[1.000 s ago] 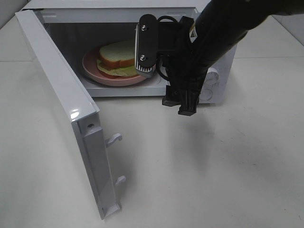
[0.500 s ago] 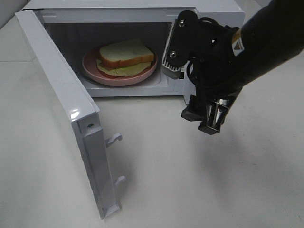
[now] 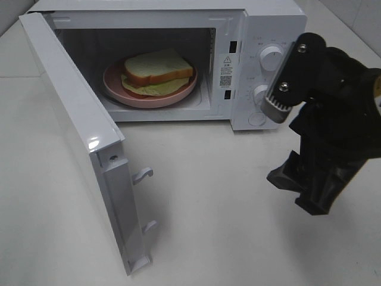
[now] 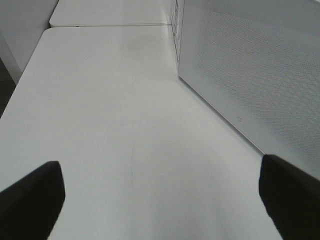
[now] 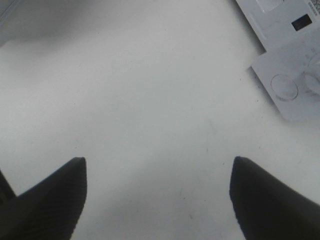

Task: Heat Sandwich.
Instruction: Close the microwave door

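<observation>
The sandwich (image 3: 158,67) lies on a round pink plate (image 3: 178,94) inside the white microwave (image 3: 268,24), whose door (image 3: 77,119) stands wide open to the left. My right gripper (image 3: 300,190) is open and empty, low over the table in front of the microwave's control panel (image 3: 265,65); its wrist view shows the two dark fingertips (image 5: 50,200) apart over bare table and a corner of the panel (image 5: 290,85). My left gripper (image 4: 160,200) is open and empty beside the open door's perforated outer face (image 4: 255,65). The left arm is out of the high view.
The open door's latch hooks (image 3: 144,174) stick out over the table. Two round knobs (image 3: 271,58) sit on the control panel. White table (image 3: 226,226) spreads in front of the microwave and beside it (image 4: 110,100).
My right arm has drawn back from the microwave opening, moving right and toward the front, now low before the control panel. The sandwich and plate stay inside, now fully in view.
</observation>
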Controlling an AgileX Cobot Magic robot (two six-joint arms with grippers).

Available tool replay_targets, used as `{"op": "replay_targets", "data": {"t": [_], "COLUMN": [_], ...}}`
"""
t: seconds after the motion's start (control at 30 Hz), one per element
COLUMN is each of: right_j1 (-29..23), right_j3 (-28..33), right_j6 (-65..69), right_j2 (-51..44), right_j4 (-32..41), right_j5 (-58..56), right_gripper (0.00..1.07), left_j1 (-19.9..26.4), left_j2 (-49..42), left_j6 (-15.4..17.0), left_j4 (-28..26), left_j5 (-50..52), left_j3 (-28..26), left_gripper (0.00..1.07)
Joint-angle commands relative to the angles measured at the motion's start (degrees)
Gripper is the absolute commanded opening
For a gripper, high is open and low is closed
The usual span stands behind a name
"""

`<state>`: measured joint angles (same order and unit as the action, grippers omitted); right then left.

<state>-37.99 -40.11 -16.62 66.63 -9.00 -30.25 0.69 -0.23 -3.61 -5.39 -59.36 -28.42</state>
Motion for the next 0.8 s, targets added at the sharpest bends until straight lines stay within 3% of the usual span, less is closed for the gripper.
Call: {"op": "replay_targets", "data": {"t": [0.03,0.47,0.8], "right_j1": [-0.2,-0.2,-0.2], "right_j3": [3.3,4.7,4.7], "right_j6": [5.3,19.5,20.0], "right_j2": [-5.7,-22.4,-30.4], "right_j4": [0.4,0.3,0.5], "right_j5": [-2.1,-17.3,-29.8], "right_gripper": [0.76,0.76,0.76], "left_j1": [-0.2,-0.2,-0.2], "left_j2": [-1.5,-1.5,-1.5], "left_j6": [0.1,0.1,0.1], "left_j4": [-0.1,-0.1,-0.1], "left_j5": [0.5,0.5,0.5], "left_j3": [0.2,0.2,0.2], "left_gripper": [1.03,1.03,1.03]}}
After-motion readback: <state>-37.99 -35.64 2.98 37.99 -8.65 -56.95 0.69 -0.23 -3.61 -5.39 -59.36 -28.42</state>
